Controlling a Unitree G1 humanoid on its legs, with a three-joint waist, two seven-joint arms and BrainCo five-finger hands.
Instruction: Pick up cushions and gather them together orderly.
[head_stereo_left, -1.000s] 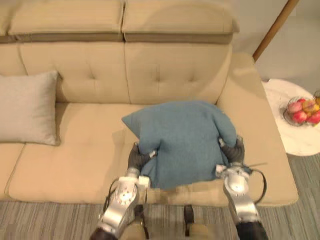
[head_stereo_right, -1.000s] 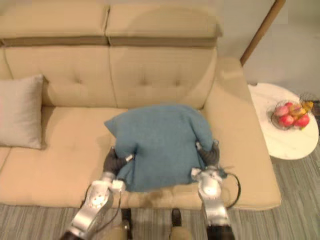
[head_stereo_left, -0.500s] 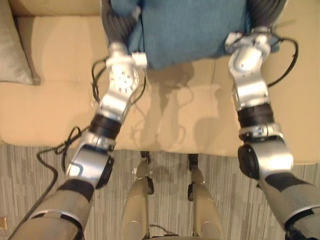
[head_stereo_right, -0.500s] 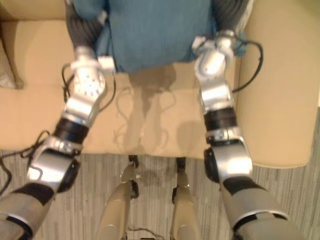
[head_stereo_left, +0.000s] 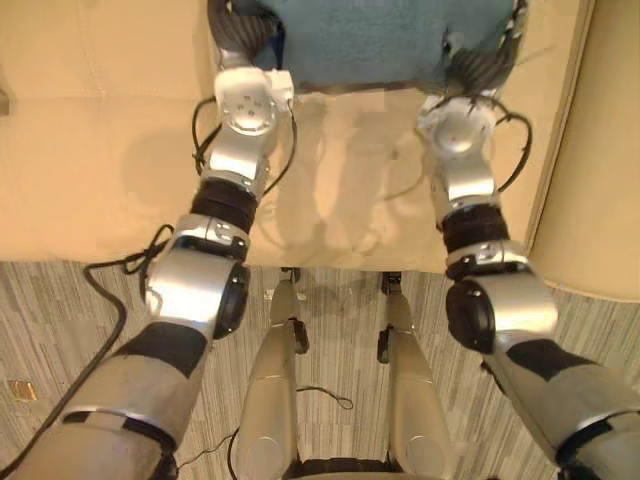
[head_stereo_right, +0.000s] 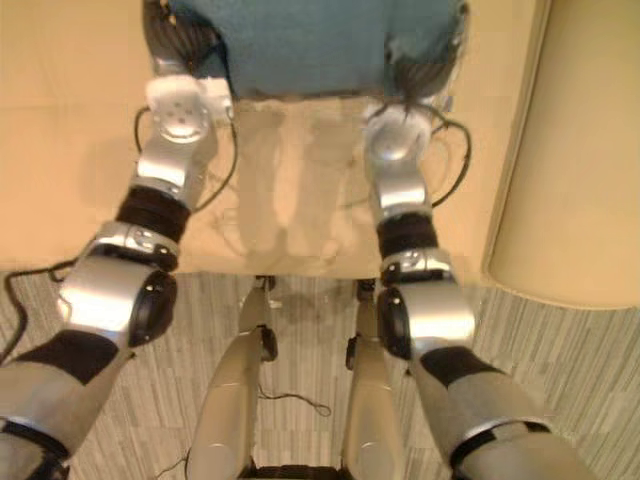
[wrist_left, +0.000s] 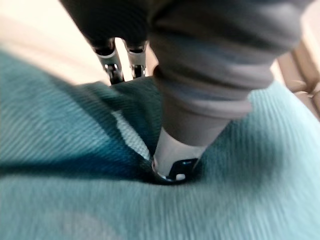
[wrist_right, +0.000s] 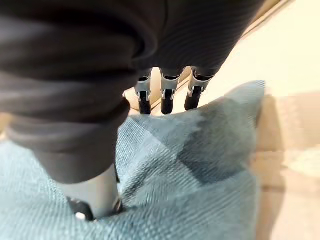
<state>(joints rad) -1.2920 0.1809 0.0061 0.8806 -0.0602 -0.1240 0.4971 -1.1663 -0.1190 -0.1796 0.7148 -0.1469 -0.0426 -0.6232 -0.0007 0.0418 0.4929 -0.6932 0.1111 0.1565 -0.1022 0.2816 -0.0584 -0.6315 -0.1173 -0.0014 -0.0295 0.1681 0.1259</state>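
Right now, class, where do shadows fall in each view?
Left eye view: the blue cushion shades the sofa seat beneath its edge. Left wrist view: dark fold beside the left hand's thumb. Right wrist view: the cushion darkens beside the right hand.

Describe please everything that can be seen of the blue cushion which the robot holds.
The cushion is teal blue, soft, of ribbed woven cloth. The left hand and the right hand pinch it at opposite sides: each thumb presses a dent into its near face, with fingers behind the edge. Its lower edge hangs over the beige sofa seat, where its shadow falls.
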